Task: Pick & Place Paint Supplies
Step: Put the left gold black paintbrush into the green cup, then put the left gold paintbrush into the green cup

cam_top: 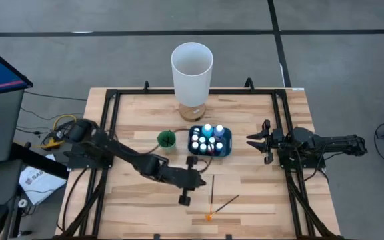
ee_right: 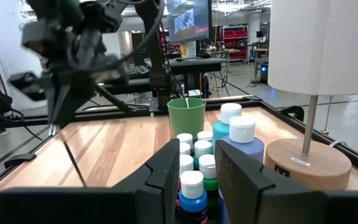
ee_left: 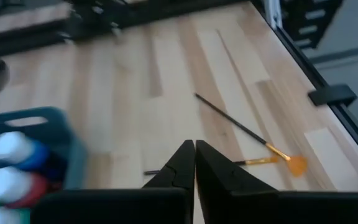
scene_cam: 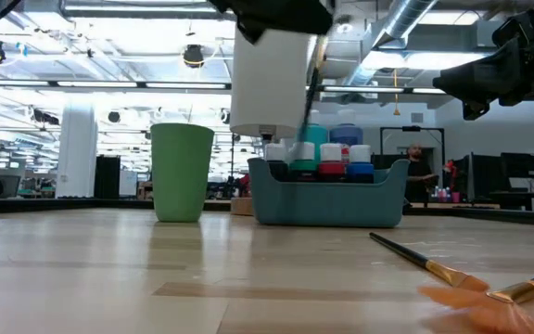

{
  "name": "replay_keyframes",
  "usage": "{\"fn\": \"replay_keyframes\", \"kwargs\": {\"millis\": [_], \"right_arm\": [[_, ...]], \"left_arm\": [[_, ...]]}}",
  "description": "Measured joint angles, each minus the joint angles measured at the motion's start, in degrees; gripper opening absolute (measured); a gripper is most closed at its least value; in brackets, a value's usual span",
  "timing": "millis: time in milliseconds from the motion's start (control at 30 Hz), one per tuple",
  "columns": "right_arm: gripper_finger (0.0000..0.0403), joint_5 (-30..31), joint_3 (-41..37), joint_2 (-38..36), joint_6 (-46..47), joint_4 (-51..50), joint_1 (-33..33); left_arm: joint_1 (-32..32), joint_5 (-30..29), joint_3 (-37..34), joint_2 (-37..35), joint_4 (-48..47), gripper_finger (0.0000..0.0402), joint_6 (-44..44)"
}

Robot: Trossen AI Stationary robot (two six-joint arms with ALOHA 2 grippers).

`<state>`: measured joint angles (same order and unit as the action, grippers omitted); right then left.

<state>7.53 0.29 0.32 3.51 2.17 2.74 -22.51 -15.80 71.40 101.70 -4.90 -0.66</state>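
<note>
My left gripper (cam_top: 193, 175) hovers just near of the blue tray (cam_top: 227, 151) and is shut on a thin dark brush (ee_right: 67, 143), which also shows in the low view (scene_cam: 310, 88). The tray stands on the table with several small pale-capped paint bottles (cam_top: 209, 137) upright inside. Two more brushes lie flat on the wood: a dark one (cam_top: 213, 187) and an orange-tipped one (cam_top: 222, 207). My right gripper (cam_top: 253, 141) is open, level with the tray's right side and apart from it; its fingers frame the bottles (ee_right: 194, 165) in its wrist view. My left gripper pinches the brush's handle (ee_left: 153, 172) between its two shut fingers (ee_left: 182, 163), which lie across it. The brush hangs slanting below the gripper (scene_cam: 276, 14) and is lifted clear of the table. Which end of the handle it has cannot be told.
A small green cup (cam_top: 167, 139) stands left of the tray. A tall white cylinder on a wooden base (cam_top: 192, 67) stands at the far edge behind the tray. Black rails (cam_top: 287, 133) run along the table's sides. Bare wood (cam_top: 259, 193) lies near right.
</note>
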Motion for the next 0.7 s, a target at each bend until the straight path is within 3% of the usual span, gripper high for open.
{"fn": "replay_keyframes", "kwargs": {"millis": [500,700], "right_arm": [[0.0098,0.0,0.0,0.0,0.0,0.0,0.0],[0.0098,0.0,0.0,0.0,0.0,0.0,0.0]], "left_arm": [[-0.1,-9.9,-15.1,-16.7,2.8,0.0000,-4.8],[0.0,-12.1,-16.4,-21.9,3.5,0.0000,-4.3]]}}
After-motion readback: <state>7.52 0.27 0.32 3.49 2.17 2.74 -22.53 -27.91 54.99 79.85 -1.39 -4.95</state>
